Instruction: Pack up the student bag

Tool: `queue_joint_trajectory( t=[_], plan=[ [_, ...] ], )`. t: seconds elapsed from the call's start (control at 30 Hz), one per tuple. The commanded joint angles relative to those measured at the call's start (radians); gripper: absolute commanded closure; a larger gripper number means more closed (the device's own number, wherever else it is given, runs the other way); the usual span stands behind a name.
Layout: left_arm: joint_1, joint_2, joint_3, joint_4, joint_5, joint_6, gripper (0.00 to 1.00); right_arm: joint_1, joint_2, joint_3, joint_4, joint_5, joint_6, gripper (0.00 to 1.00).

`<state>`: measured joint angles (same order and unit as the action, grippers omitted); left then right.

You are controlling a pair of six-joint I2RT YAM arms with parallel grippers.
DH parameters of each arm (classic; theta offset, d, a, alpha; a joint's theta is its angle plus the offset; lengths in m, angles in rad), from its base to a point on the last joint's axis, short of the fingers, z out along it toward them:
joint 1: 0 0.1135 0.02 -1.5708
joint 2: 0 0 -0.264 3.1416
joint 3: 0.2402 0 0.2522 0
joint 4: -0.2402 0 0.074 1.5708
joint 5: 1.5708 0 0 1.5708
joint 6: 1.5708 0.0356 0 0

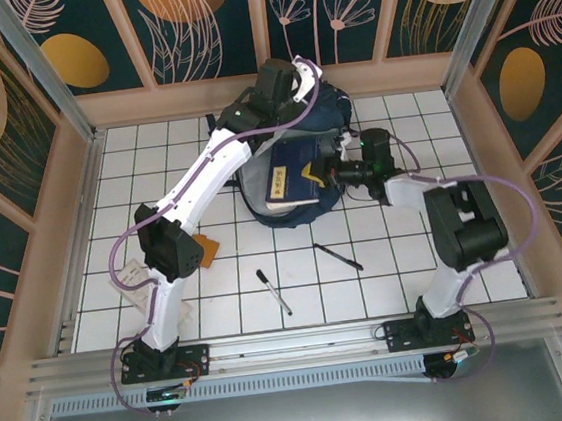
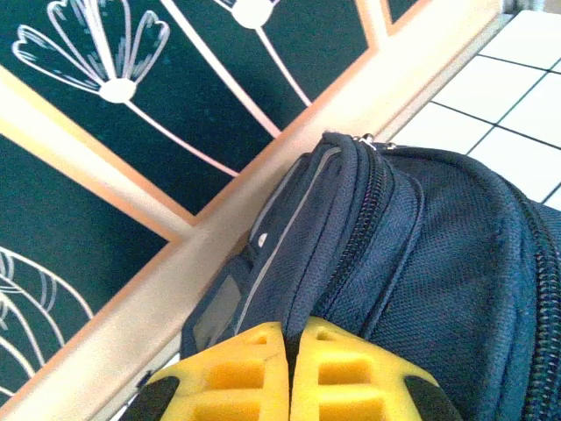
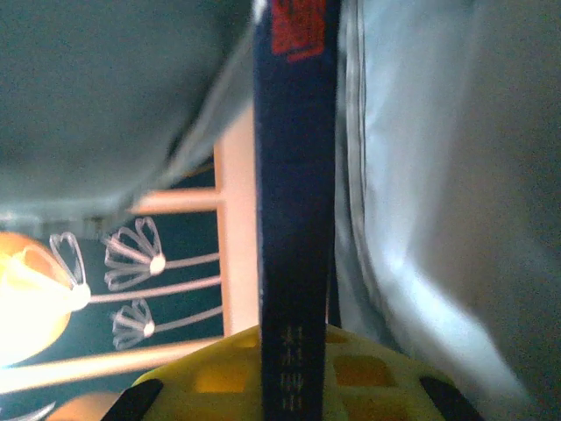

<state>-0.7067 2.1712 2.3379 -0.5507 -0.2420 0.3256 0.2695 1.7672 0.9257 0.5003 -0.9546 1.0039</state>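
A: Navy fabric: where is the student bag (image 1: 336, 114)?
B: It sits far across the table (image 1: 147, 174), by the back wall. The left gripper (image 2: 289, 329) pinches its top fabric.
A: And the right gripper (image 3: 294, 338)?
B: It is clamped on a dark-blue notebook (image 3: 294, 175) at the bag's opening.

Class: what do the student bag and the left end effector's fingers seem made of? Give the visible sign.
Student bag: woven fabric, likely synthetic, matte navy; the weave and stitched seams show. Left end effector's fingers: probably moulded plastic, matte yellow, with recessed pockets.
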Motion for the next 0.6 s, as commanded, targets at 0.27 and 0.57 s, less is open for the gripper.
queue_joint_trajectory(
  t=[0.27,0.57],
  plan=[
    [-0.062,-0.008,0.097,0.103,0.007,-0.043,1.0,0.016,0.324,0.29,0.03,0.356,-0.059,0.9],
    [-0.063,0.011,0.083,0.112,-0.019,-0.077,1.0,-0.04,0.268,0.327,-0.277,0.503,-0.223,0.64]
  ],
)
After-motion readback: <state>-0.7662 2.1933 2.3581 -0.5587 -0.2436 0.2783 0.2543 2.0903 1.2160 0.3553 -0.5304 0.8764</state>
